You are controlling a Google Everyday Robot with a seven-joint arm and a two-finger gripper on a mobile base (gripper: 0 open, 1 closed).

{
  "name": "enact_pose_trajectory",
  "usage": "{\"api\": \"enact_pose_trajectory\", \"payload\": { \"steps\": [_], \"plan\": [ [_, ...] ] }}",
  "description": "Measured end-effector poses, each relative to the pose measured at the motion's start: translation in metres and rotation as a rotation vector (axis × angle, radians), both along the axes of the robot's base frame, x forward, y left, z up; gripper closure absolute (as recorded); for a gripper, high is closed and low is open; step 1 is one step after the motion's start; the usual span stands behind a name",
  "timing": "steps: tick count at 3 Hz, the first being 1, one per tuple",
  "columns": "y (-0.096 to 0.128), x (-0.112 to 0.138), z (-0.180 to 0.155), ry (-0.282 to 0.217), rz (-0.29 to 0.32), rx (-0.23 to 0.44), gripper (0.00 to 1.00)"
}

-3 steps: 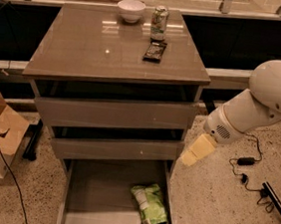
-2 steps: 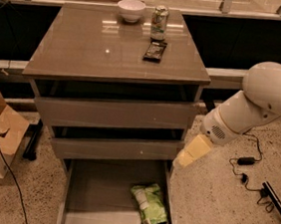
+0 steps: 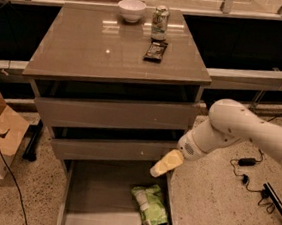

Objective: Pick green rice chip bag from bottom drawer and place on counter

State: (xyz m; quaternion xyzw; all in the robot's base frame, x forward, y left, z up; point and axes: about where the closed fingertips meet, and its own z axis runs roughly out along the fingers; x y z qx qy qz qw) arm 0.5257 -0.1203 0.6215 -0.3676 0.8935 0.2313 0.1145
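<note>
Green rice chip bag (image 3: 149,207) lies front-to-back below end effector (image 3: 157,171), grip state unclear.

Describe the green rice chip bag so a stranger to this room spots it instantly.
Find the three-drawer cabinet; its bottom drawer is pulled open. The green rice chip bag lies at the drawer's right front, below the gripper. It is crinkly lime green, unlike the dark wrapper and can on the counter.
</note>
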Motion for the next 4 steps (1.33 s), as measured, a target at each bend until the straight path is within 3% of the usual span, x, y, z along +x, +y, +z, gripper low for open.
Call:
{"api": "enact_pose_trajectory", "payload": {
  "steps": [2, 3, 4],
  "plan": [
    [0.011, 0.019, -0.142, 0.131, -0.178, 0.06, 0.0],
    [0.014, 0.01, -0.169, 0.174, -0.183, 0.068, 0.0],
    [0.016, 0.009, -0.174, 0.185, -0.189, 0.059, 0.0]
  ]
}}
